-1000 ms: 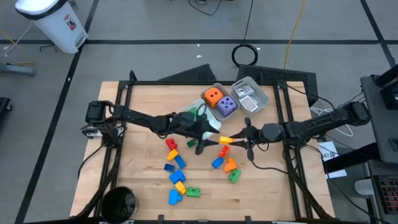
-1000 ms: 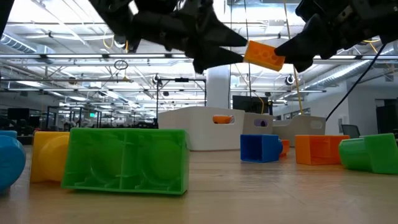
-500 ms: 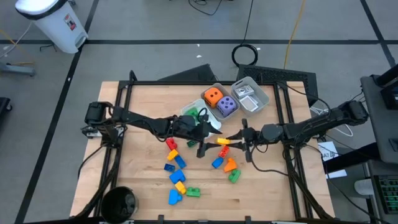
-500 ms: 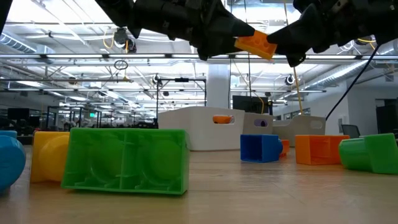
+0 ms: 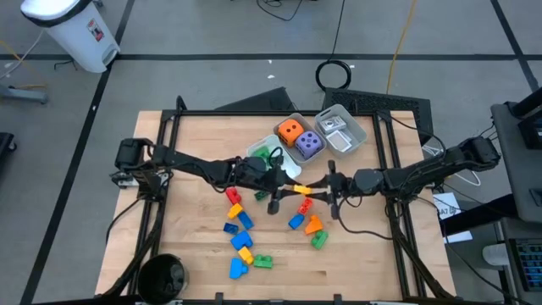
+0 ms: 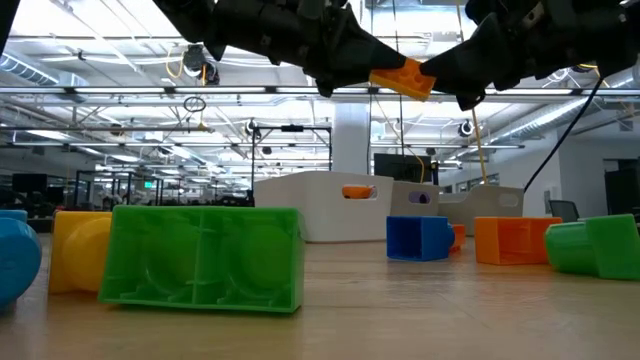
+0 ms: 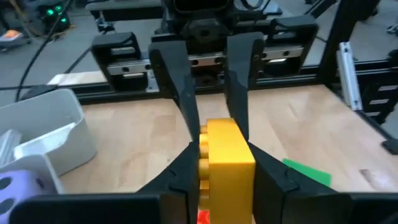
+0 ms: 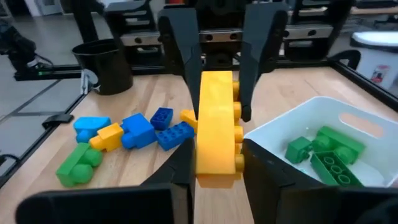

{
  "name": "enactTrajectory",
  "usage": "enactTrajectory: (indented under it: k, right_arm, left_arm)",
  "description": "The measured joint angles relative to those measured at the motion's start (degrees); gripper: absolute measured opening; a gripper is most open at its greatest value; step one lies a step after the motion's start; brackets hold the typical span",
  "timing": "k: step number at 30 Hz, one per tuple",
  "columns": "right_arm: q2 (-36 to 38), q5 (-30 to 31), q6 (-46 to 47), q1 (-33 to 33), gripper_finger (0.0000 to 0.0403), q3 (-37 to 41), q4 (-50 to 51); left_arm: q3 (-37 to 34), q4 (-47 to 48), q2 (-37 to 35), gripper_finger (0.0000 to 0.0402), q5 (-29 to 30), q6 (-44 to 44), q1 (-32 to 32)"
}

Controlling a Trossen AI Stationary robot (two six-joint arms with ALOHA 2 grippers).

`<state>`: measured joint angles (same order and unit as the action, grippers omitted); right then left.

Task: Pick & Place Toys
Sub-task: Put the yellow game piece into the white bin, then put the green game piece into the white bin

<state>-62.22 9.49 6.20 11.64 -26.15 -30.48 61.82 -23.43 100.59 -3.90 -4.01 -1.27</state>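
both arms meet in mid-air over the middle of the table (image 5: 186,169), and one yellow brick (image 5: 301,189) hangs between them, clear of the wood. the right gripper (image 8: 217,155) is clamped on it, fingers pressed to the studded side and the flat side opposite, and the left gripper (image 7: 221,158) has its fingers against the same brick from the opposite end, so both look to be gripping it at once. it reads to me as a handover in the air, right beside the white tray (image 8: 323,124) that holds a few green bricks (image 8: 326,155).

what worries me: if one arm pulls away while the other is clenched tight, the brick could twist or snap out of both and drop onto the loose bricks (image 5: 241,233) scattered below. if the right lets go before the left's grip is firm, it falls the same way, since the brick is narrow. the fingers of the two grippers also sit very near each other, so a small misalignment could make them knock. the orange die (image 5: 290,130) and purple die (image 5: 308,145) sit in a farther tray, out of harm's way
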Motion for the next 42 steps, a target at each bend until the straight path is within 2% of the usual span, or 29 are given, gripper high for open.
enactTrajectory:
  k: [3,6,8,13,20,23,25,30,34,37,42]
  right_arm:
    - [1.4,1.8,1.7,0.0,0.0097,-0.2,2.5]
    - [3.5,-0.2,1.9,0.2,0.0129,-0.1,7.1]
    - [4.9,-0.6,1.9,0.3,0.0150,-0.1,8.6]
    - [5.0,0.1,1.9,1.2,0.0188,0.0,10.2]
    - [4.8,0.7,1.9,1.5,0.0203,0.6,9.2]
    - [4.8,0.8,2.0,1.5,0.0200,1.3,8.1]
    - [4.8,0.8,2.1,1.5,0.0200,1.6,8.0]
    - [4.8,0.8,2.1,1.5,0.0206,1.8,8.0]
    - [4.8,0.8,2.1,2.5,0.0215,1.8,8.0]
    - [4.1,-0.1,1.2,4.7,0.0222,1.8,7.7]
    - [0.8,-5.2,-1.3,10.9,0.0240,1.8,7.7]
  left_arm:
    - [0.0,4.5,-2.3,0.0099,1.0,0.8,1.3]
    - [-1.3,8.2,-5.5,0.0099,3.8,2.2,3.3]
    - [-3.4,5.7,-6.5,0.0099,5.6,2.7,4.6]
    - [-10.4,0.5,-7.0,0.0099,4.4,6.2,8.8]
    - [-16.2,0.0,-6.8,0.0099,4.1,10.8,13.9]
    - [-17.1,0.3,-6.8,0.0100,5.9,14.4,14.9]
    - [-17.1,0.7,-6.8,0.0130,7.6,16.2,14.9]
    - [-17.1,0.8,-6.8,0.0281,11.6,17.6,14.2]
    - [-17.1,-0.3,-6.8,0.0369,11.5,16.6,14.0]
    - [-17.1,-0.9,-6.8,0.0391,11.5,16.8,13.9]
    - [-17.1,-0.9,-6.8,0.0364,11.5,17.9,13.9]
